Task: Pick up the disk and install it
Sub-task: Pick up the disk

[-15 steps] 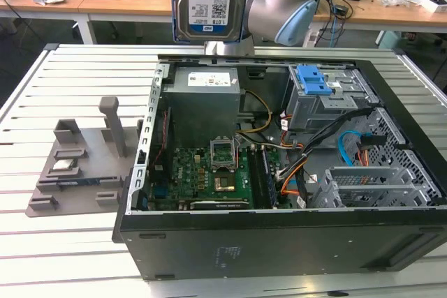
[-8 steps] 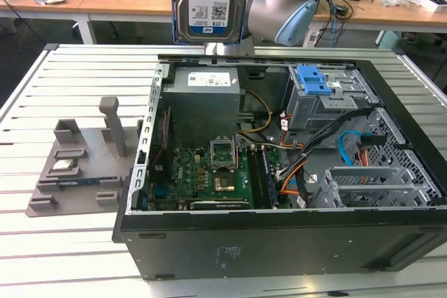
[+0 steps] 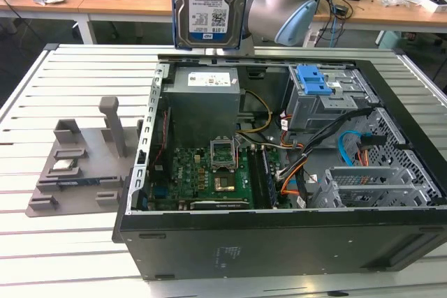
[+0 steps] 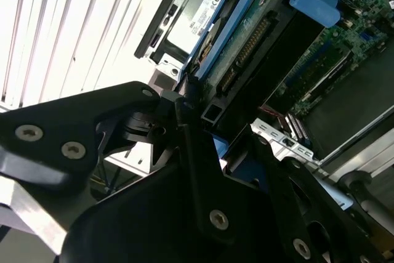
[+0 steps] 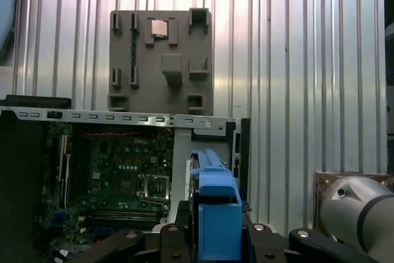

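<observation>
The disk (image 3: 209, 5) hangs upright high above the back of the open computer case (image 3: 279, 242), its blue-and-white label facing the exterior view, with a blue carrier along its edges. My gripper (image 4: 197, 112) is shut on it: in the second wrist view the black fingers (image 4: 184, 152) clamp the end of the blue carrier, and the disk (image 4: 246, 35) extends away from them. In the first wrist view the disk (image 5: 217, 207) shows edge-on between the gripper (image 5: 215, 232) parts, over the case's rim.
Inside the case are a motherboard (image 3: 209, 172), a power supply (image 3: 206, 102) and a grey drive cage with a blue latch (image 3: 314, 82). A grey fixture (image 3: 77, 165) holding a small silver chip (image 3: 64, 165) lies on the slatted table at the exterior view's left. The arm's elbow (image 3: 279, 5) is behind.
</observation>
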Available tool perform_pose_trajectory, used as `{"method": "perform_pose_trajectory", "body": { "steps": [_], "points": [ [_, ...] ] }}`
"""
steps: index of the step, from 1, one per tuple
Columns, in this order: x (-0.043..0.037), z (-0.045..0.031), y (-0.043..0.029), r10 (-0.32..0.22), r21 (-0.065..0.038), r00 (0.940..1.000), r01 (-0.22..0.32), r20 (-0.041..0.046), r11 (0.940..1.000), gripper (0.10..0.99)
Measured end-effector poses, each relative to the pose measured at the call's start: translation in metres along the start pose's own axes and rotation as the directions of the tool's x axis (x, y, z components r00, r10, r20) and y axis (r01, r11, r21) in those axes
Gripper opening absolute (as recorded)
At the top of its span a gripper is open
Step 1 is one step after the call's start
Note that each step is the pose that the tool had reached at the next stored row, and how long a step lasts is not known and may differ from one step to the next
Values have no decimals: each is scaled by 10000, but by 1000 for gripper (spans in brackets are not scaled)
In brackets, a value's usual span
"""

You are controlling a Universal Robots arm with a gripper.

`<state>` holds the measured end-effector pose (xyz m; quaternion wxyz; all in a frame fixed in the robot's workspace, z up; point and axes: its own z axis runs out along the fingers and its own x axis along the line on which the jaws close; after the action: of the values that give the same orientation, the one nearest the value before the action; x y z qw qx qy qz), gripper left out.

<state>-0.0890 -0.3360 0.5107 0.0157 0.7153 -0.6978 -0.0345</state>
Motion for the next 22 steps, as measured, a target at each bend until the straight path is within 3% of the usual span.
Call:
{"method": "perform_pose_trajectory", "body": {
  "steps": [9, 22],
  "points": [
    [138, 15, 2, 0, 0, 10000, 0, -1, 10000, 365],
    [264, 30, 4, -1, 0, 10000, 1, 0, 10000, 365]
  ]
}}
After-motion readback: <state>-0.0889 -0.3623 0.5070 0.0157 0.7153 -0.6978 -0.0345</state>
